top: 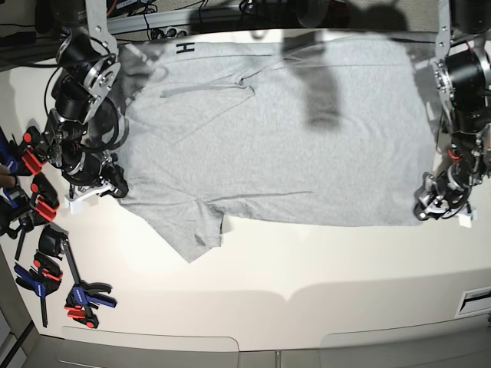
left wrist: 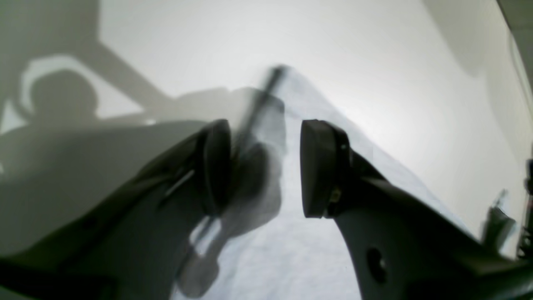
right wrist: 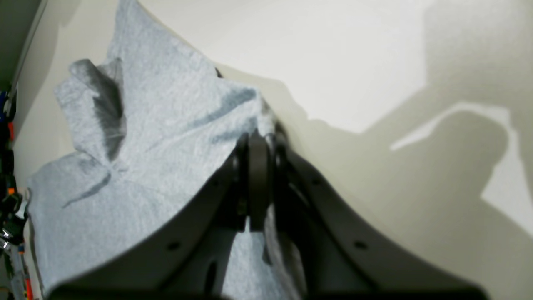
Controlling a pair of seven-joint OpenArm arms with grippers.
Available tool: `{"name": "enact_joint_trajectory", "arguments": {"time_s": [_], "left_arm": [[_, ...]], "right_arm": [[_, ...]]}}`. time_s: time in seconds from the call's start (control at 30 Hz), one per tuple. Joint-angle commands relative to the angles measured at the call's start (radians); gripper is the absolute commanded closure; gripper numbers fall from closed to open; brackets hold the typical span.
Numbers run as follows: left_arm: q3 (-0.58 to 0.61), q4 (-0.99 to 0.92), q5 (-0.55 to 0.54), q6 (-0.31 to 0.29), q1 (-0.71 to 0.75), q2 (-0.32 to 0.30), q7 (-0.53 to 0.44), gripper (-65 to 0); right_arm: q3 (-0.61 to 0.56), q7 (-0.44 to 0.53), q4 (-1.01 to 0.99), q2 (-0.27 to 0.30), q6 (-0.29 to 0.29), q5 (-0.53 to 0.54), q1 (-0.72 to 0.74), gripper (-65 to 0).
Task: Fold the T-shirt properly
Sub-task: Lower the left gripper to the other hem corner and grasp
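Observation:
The light grey T-shirt lies spread flat across the white table, one sleeve pointing toward the front edge and dark lettering showing at a folded-over back corner. My right gripper is at the shirt's left edge in the base view. The right wrist view shows this gripper shut on a pinch of the grey fabric. My left gripper is at the shirt's right edge, and the left wrist view shows it open over the cloth, with a blurred dark streak between the pads.
Several blue and black spring clamps with red tips lie by the table's left edge, near the right arm. The white table shows bare in front of the shirt. Cables and frame parts run along the back edge.

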Motion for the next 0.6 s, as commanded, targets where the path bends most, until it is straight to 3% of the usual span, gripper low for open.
{"name": "enact_joint_trajectory", "arguments": {"time_s": [0.0,0.23,0.3,0.37,0.43,0.57], "left_arm": [[-0.002,0.011,-0.004,-0.007,-0.032,-0.009,0.000,-25.6],[-0.003,0.011,-0.005,-0.007,-0.052,0.001,-0.002,-22.9],[-0.003,0.011,-0.005,-0.014,-0.054,-0.003,-0.015,-12.0],[-0.003,0.011,-0.005,-0.085,-0.054,-0.008,-0.028,0.0],[-0.003,0.011,-0.005,-0.150,-0.054,-0.010,-0.024,0.0],[-0.003,0.011,-0.005,-0.165,-0.051,-0.010,-0.013,0.0]], "right_arm": [[-0.002,-0.012,0.008,0.012,-0.004,-0.023,0.016,0.0],[-0.002,-0.011,0.008,0.012,-0.004,-0.022,0.017,0.0],[-0.002,-0.013,0.008,0.012,-0.004,-0.008,0.017,0.0],[-0.002,-0.021,0.008,0.013,-0.003,0.029,0.017,0.0],[-0.002,-0.029,0.008,0.013,0.000,0.048,0.017,0.0],[-0.002,-0.047,0.009,0.013,0.023,0.061,0.017,0.0]]}}
